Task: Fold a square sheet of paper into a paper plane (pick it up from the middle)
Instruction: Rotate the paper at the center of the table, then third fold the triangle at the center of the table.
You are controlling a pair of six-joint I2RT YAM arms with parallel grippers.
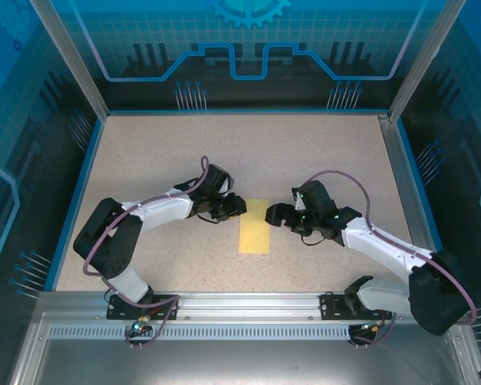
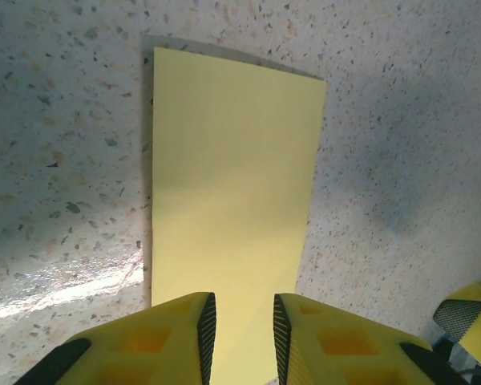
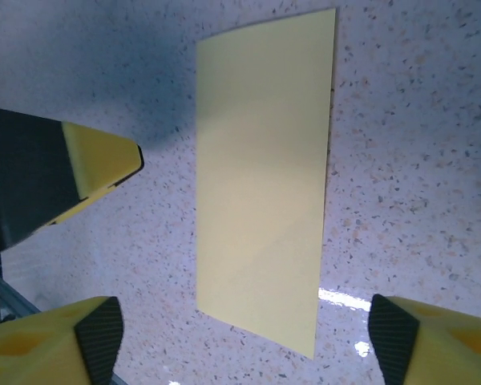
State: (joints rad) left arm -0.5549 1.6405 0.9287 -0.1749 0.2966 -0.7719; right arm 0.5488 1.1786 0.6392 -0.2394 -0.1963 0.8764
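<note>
The overhead view is bright and even, lit from above; the worktop (image 1: 144, 152) shows only short, soft shadows beside the arms, while the blue walls around it are dimmer. In the left wrist view a white streak of glare crosses the worktop at lower left, a broad soft shadow darkens the right side, and the paper (image 2: 232, 184) throws a thin grey shadow along its top edge. In the right wrist view a deep shadow lies at upper left and small glare spots at lower right. Speckle and paper edges look crisp.
</note>
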